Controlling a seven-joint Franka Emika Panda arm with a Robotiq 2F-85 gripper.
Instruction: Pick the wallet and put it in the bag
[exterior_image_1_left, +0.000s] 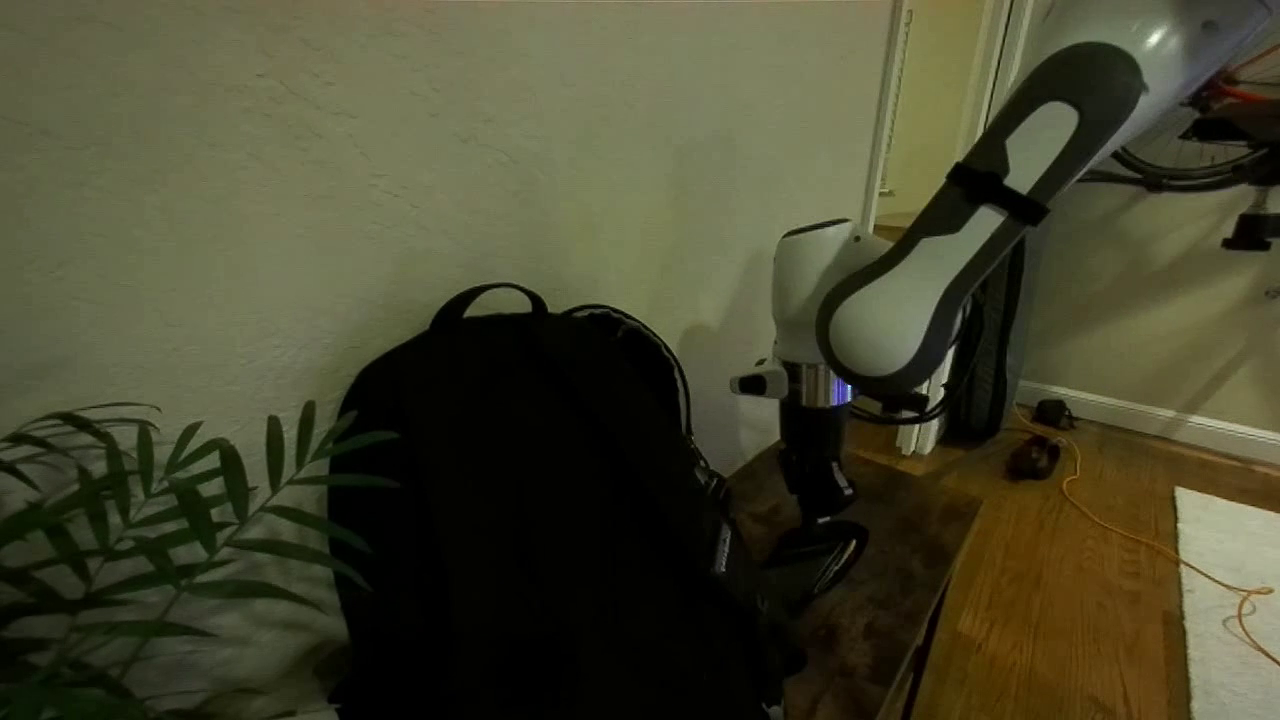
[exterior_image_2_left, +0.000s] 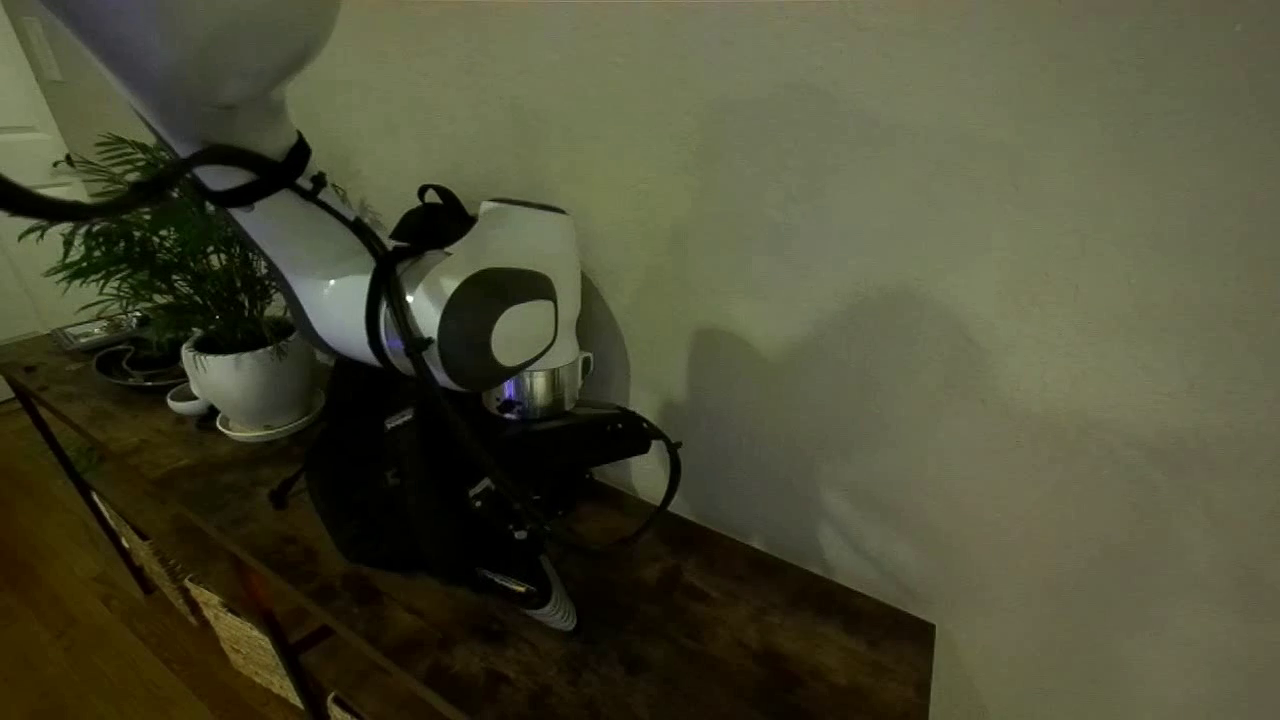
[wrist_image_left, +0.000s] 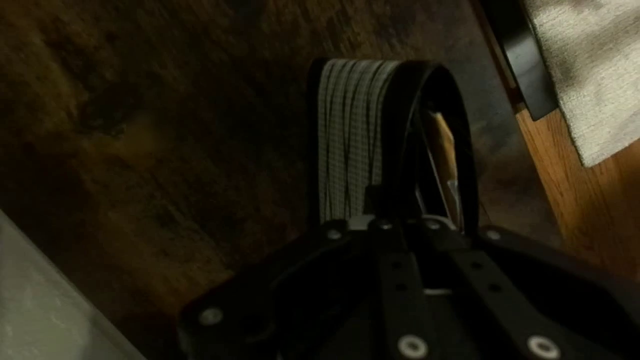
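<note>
One black two-finger gripper points downward with its jaws drawn close together, holding the grey-ribbed black folding wallet; where the pinch falls is too dark to see. The wallet reaches out past the jaws, its end curved, and a flat tan piece shows inside its open side. Beneath the gripper is the mottled dark brown tabletop; whether the wallet touches it cannot be told. Just beside the gripper stands the tall black fabric backpack, partly open on the side nearest the jaws, with the wallet outside it. Near the gripper, along one flank, rises the pale textured wall. Farther off, beyond the backpack, a leafy green plant fills a round white pot. On the gripper's opposite flank, past the tabletop's edge, brown wooden floor carries a pale rug and a thin orange cord. Farthest from the gripper, in an exterior view, part of a bicycle shows.
</note>
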